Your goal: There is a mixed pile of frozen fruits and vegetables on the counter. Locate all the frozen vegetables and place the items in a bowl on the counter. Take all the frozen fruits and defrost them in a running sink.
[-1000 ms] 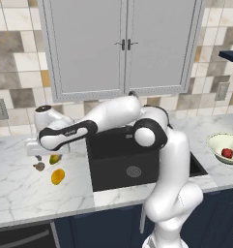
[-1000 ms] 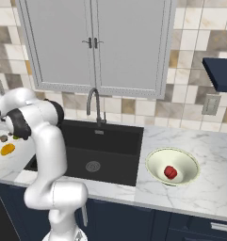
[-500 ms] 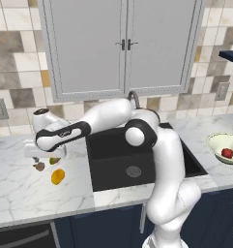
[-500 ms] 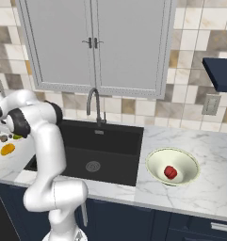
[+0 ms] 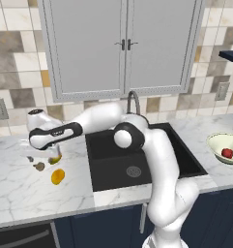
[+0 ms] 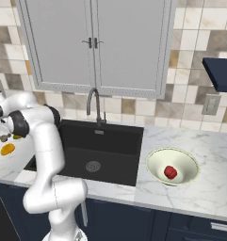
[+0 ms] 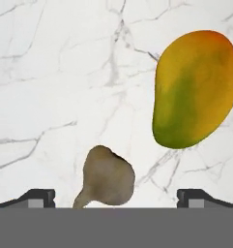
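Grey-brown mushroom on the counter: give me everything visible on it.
The mushroom is a small matte grey-brown lump with a rounded cap and a short stem tapering toward the lower left of the hand view. It lies on its side on the white marble counter, whole and undamaged. It sits between the open fingers of the end effector, which are not touching it. A mango lies nearby, apart from it. In the left base view it shows as a small dark spot.

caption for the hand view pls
Open gripper above the grey-brown mushroom, a mango lying apart on the marble counter.
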Robot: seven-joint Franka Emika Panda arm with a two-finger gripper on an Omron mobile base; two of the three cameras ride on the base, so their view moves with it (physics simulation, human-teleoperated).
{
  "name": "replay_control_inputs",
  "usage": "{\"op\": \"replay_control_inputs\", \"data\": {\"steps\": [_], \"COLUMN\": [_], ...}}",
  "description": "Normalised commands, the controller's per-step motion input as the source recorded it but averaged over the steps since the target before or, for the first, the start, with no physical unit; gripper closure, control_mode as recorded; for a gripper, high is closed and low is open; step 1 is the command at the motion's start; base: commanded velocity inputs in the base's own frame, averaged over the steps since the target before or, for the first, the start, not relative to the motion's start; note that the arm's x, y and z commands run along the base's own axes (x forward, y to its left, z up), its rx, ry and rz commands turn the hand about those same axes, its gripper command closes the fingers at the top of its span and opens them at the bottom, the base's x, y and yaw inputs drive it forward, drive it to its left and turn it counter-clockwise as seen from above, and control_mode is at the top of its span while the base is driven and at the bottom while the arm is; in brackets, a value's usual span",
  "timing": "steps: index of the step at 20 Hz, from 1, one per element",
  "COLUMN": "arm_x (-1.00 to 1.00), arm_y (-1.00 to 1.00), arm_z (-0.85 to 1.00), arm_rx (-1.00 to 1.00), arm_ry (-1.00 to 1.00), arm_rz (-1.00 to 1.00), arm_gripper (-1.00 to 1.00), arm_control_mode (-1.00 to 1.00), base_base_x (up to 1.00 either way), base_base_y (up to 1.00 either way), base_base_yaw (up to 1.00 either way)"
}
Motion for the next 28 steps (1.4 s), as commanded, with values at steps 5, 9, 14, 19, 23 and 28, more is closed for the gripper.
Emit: {"op": "replay_control_inputs", "data": {"steps": [5,9,14,19,23,28], "arm_x": [0.05,-0.09,-0.11,-0.04,0.0,-0.05], "arm_y": [-0.05,0.0,-0.03,-0.03,-0.03,-0.17], "arm_z": [-0.26,-0.37,-0.34,-0.22,0.0,0.21], "arm_rx": [0.0,0.0,0.01,0.01,0.0,0.0], "arm_ry": [0.03,0.13,0.08,0.02,0.05,0.03], "arm_rz": [0.0,0.0,0.0,0.0,0.0,0.0], "arm_gripper": [-1.0,-1.0,-1.0,1.0,1.0,1.0], "arm_control_mode": [-1.0,-1.0,-1.0,-1.0,-1.0,-1.0], "base_base_x": [0.0,0.0,0.0,0.0,0.0,0.0], "base_base_y": [0.0,0.0,0.0,0.0,0.0,0.0], "base_base_yaw": [0.0,0.0,0.0,0.0,0.0,0.0]}}
